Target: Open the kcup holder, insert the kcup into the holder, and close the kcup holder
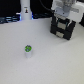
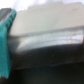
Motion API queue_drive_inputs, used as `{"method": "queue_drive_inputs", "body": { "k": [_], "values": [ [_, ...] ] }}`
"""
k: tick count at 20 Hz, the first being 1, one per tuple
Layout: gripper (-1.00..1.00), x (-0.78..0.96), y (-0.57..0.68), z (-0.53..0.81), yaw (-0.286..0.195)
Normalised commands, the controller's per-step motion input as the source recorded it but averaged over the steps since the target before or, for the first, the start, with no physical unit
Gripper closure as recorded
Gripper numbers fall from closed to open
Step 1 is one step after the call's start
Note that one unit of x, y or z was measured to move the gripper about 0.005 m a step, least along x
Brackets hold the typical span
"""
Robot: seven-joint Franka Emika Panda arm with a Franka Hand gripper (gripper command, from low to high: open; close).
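End effector (image 1: 64, 19) at the kcup holder (image 1: 63, 28), upper right; grip state unclear.
The kcup (image 1: 28, 50) waits on the bench (image 1: 55, 62), not yet inserted.

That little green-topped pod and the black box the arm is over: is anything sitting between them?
No. In the exterior view, only bare white table lies between the pod and the black box.

My exterior view is small, soft and grainy, with even, fairly bright light on the pale bench (image 1: 45, 62). A blue glow shows at the white cylinder (image 1: 25, 11). My wrist view is badly blurred (nothing in it is sharp), with a grey sheen.
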Motion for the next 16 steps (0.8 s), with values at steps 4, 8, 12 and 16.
{"method": "queue_drive_inputs", "body": {
  "k": [4,8,12,16],
  "values": [
    [1.0,0.77,-0.22,0.16,-0.032],
    [1.0,0.3,-0.08,0.03,-0.02],
    [1.0,0.96,-0.3,0.21,-0.053],
    [1.0,0.96,-0.29,0.22,-0.056]
  ]
}}
